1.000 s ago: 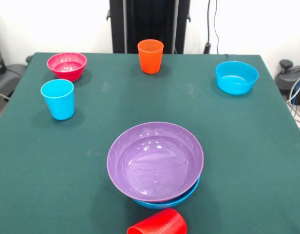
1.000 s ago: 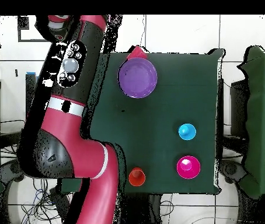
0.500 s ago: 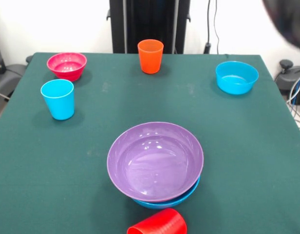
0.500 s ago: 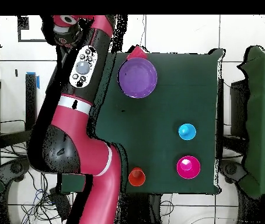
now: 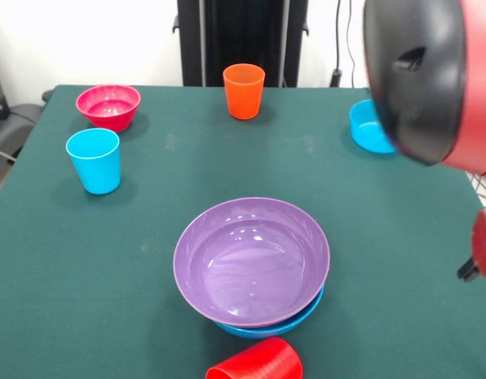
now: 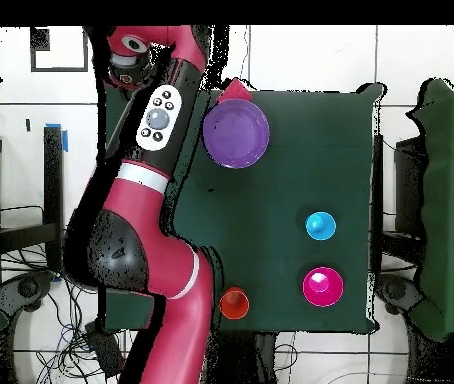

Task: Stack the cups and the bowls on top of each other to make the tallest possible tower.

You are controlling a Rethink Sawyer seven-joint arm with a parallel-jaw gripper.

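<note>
Arm (image 6: 156, 180) spans the bench (image 5: 85, 260) edge beside the purple bowl (image 5: 251, 259); jaws' state cannot be told.

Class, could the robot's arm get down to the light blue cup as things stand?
Probably yes: the light blue cup stands upright and alone on the table, open from above, though the arm is on the opposite side.

On the dark green table (image 5: 85, 260), a purple bowl (image 5: 252, 260) sits over a blue bowl (image 5: 267, 325). Around it: a red cup (image 5: 257, 363), light blue cup (image 5: 94, 160), orange cup (image 5: 244, 91), crimson bowl (image 5: 108, 106), and another blue bowl (image 5: 368, 126). The arm (image 6: 151, 240) is red and black.
</note>
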